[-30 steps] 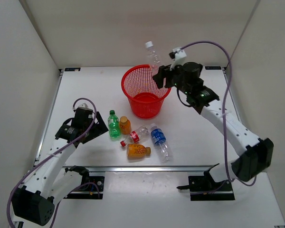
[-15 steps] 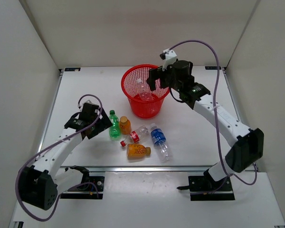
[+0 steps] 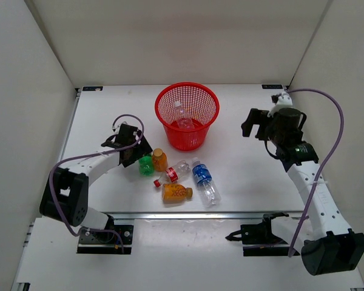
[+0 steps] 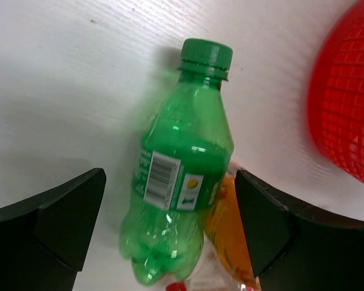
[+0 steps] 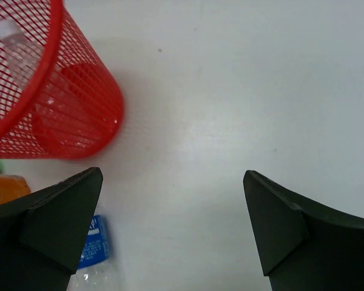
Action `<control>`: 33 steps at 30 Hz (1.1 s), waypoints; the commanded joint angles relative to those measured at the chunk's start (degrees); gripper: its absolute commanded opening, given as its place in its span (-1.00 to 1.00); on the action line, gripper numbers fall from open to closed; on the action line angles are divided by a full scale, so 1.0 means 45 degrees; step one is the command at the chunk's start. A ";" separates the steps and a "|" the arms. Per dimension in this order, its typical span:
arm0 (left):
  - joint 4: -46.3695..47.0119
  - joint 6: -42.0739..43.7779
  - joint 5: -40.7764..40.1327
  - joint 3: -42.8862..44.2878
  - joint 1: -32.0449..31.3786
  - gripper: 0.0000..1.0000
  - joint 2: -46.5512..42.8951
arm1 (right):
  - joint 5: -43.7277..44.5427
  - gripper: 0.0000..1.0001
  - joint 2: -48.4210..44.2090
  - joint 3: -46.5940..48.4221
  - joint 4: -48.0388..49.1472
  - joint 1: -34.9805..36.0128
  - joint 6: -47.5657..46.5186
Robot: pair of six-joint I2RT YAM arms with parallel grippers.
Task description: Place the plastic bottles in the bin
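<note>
Left hand (image 3: 138, 155): jaws spread wide and low over the tabletop (image 3: 249, 176), with one finger on each side of the green bottle (image 4: 182, 176). The wrist view shows a gap on both sides and no contact.
Right hand (image 3: 250, 123): jaws wide apart and holding nothing. It is raised over bare tabletop to the right of the bin (image 3: 173, 133), well apart from it.

Contents, largest first:
- Tabletop: white, walled on three sides, with both arm bases at its near edge.
- Bin: round, red, with lattice walls. It stands upright at the middle rear.
- Blue-label bottle (image 3: 203, 179): clear, lying on its side at the right end of the cluster in front of the bin.
- Green bottle: lying on its side at the left end of the cluster, its cap pointing toward the rear.
- Orange bottle (image 3: 176, 193): lying crosswise, nearest the arm bases.
- Second orange bottle (image 3: 159, 159): just beside the green one, on its right.
- Red-label bottle (image 3: 175, 173): clear, lying tilted between the second orange bottle and the blue-label bottle.
- Plain clear bottle (image 3: 183, 118): inside the bin, leaning on the rear wall with its white cap up.
</note>
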 commanded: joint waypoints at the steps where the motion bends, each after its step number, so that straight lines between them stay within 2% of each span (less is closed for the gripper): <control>1: 0.1396 0.0066 0.0154 0.0106 -0.0009 0.97 0.0560 | -0.0528 0.98 -0.0846 -0.0553 -0.0896 -0.0786 0.0722; 4: 0.1398 -0.0050 0.0603 0.0009 0.0107 0.94 0.1342 | -0.0781 0.98 -0.1294 -0.0866 -0.1210 -0.1450 0.0666; 7: 0.1067 -0.0110 0.0509 0.0105 0.0127 0.63 0.1579 | -0.0763 1.00 -0.1568 -0.1081 -0.1366 -0.1647 0.0704; 8: 0.0950 -0.0129 0.0488 0.0144 0.0146 0.45 0.1521 | -0.0705 0.98 -0.1608 -0.1236 -0.1270 -0.1629 0.0704; 10: 0.0677 -0.0089 0.0139 0.0241 0.0147 0.20 0.1092 | -0.0724 0.98 -0.1629 -0.1257 -0.1367 -0.1610 0.0665; 13: 0.0014 0.0260 -0.0681 0.0747 0.0244 -0.02 -0.0389 | -0.0607 0.98 -0.1746 -0.1685 -0.1561 -0.1259 0.0587; 17: -0.0848 0.0749 -0.1503 0.2521 0.0362 -0.18 -0.2051 | -0.0762 0.98 -0.2018 -0.2584 -0.1777 -0.0888 0.0450; 20: -0.0752 0.0965 -0.2751 0.4220 -0.0241 -0.11 -0.2757 | -0.0471 0.98 -0.2136 -0.3208 -0.1971 -0.0595 0.0373; 22: 0.0024 0.1237 -0.2484 0.5238 -0.0595 -0.10 -0.2564 | -0.0411 0.98 -0.2311 -0.3483 -0.1875 -0.0419 0.0353; 25: 0.0888 0.1530 -0.2947 0.7211 -0.2036 -0.07 -0.1279 | -0.0528 0.98 -0.2370 -0.3738 -0.1796 -0.0380 0.0256; 28: 0.1631 0.1649 -0.2873 0.9201 -0.2838 -0.02 0.0283 | -0.0567 0.98 -0.2585 -0.3952 -0.1622 -0.0340 0.0255; 30: 0.1671 0.1532 -0.2717 1.0138 -0.3094 -0.01 0.1321 | -0.0722 0.98 -0.2780 -0.4108 -0.1563 -0.0282 0.0235; 33: 0.1807 0.1318 -0.2384 1.0923 -0.3290 0.11 0.2941 | -0.1190 0.94 -0.2936 -0.4206 -0.1465 0.0419 -0.0251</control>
